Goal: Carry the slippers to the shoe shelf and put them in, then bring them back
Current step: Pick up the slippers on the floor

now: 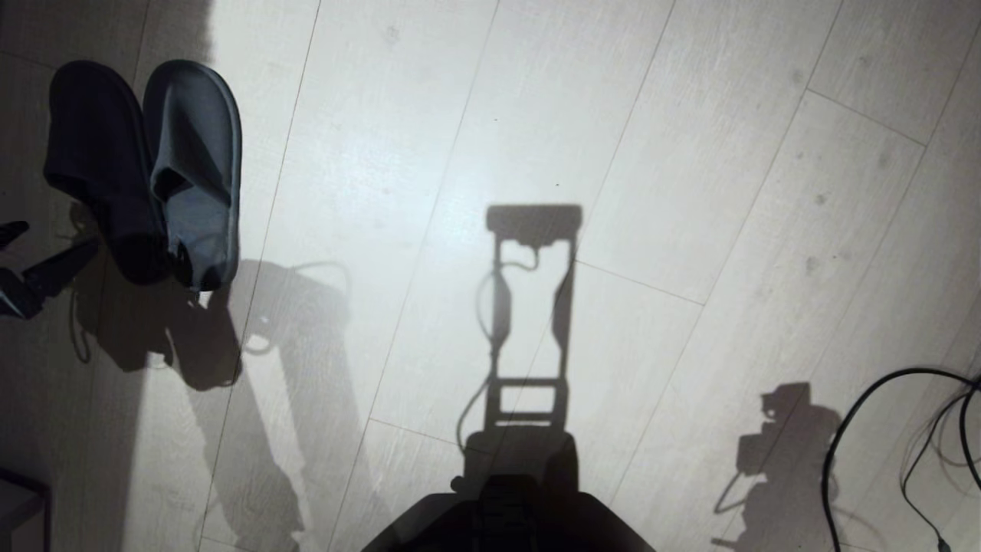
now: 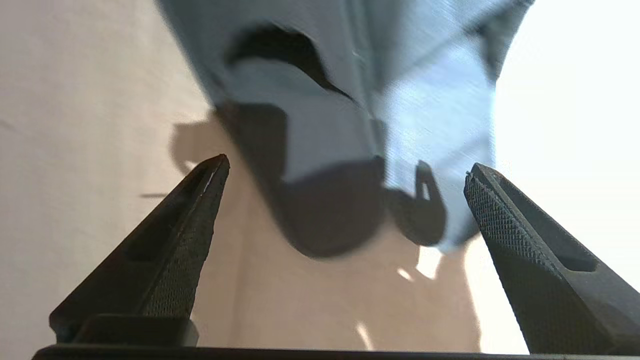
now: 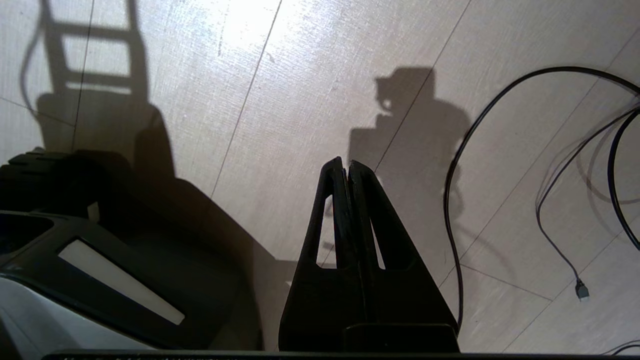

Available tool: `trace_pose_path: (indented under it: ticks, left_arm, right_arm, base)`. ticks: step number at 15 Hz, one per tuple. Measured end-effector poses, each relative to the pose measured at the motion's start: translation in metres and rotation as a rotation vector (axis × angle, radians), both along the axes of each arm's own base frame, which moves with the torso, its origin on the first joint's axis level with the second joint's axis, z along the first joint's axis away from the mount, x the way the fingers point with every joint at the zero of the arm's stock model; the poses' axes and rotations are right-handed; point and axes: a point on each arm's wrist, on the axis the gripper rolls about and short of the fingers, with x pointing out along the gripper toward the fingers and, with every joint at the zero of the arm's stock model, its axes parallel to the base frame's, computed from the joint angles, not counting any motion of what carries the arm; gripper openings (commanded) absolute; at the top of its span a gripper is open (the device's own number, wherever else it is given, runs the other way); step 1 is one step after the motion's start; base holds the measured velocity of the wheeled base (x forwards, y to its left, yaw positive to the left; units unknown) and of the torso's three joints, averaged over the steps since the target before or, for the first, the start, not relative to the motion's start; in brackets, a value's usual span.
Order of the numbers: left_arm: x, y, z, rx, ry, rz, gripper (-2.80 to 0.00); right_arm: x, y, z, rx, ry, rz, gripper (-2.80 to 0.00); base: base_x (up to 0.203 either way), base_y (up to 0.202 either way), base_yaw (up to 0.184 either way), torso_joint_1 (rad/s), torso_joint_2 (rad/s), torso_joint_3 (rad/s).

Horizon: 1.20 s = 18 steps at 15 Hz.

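The slippers [image 1: 149, 172] lie side by side on the pale plank floor [image 1: 536, 115], touching along their inner edges, at about ten o'clock in the head view. The one nearer the edge is in shadow and reads almost black; its partner catches the light and looks blue-grey.

Just beside them, at about nine o'clock, the left gripper [image 1: 19, 264] pokes in from the edge of the head view. Its own wrist view shows the slippers [image 2: 350, 125] straight ahead, with one finger [image 2: 165, 250] on each side standing wide apart (nothing is between them but floor, and neither finger touches the fabric).

The right gripper [image 3: 346, 165] hangs over bare floor well away from the slippers, its two fingers pressed flat together with nothing in them. Black cables [image 1: 904, 429] loop across the planks near it, at about four o'clock in the head view, and the robot's dark base [image 1: 506, 514] sits at six o'clock.
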Motion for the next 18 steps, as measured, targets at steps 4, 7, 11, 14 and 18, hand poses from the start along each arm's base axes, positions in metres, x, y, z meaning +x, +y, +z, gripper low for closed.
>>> trace_pose_path:
  ticks: [4, 7, 11, 14, 18]
  left_arm:
    - [0.01, -0.017, -0.015, -0.033, 0.047, -0.077, 0.0]
    - [0.029, -0.027, -0.024, -0.048, 0.05, -0.099, 0.0]
    - [0.048, -0.027, -0.023, -0.139, -0.001, -0.078, 0.0]
    - [0.053, -0.026, -0.025, -0.195, 0.006, -0.082, 0.0]
    - [0.064, -0.023, -0.014, -0.207, -0.05, -0.047, 0.0]
  right_arm:
    - [0.0, 0.0, 0.0, 0.0, 0.001, 0.0, -2.8]
    - [0.0, 0.0, 0.0, 0.0, 0.001, -0.001, -2.8]
    - [0.0, 0.0, 0.0, 0.0, 0.002, -0.001, -2.8]
    - [0.0, 0.0, 0.0, 0.0, 0.002, -0.001, -2.8]
    - [0.0, 0.0, 0.0, 0.0, 0.002, -0.001, -2.8]
  base:
    - [0.0, 0.0, 0.0, 0.0, 0.0, 0.0]
    - [0.0, 0.0, 0.0, 0.0, 0.0, 0.0]
    - [0.0, 0.0, 0.0, 0.0, 0.0, 0.0]
    - [0.0, 0.0, 0.0, 0.0, 0.0, 0.0]
    - [0.0, 0.0, 0.0, 0.0, 0.0, 0.0]
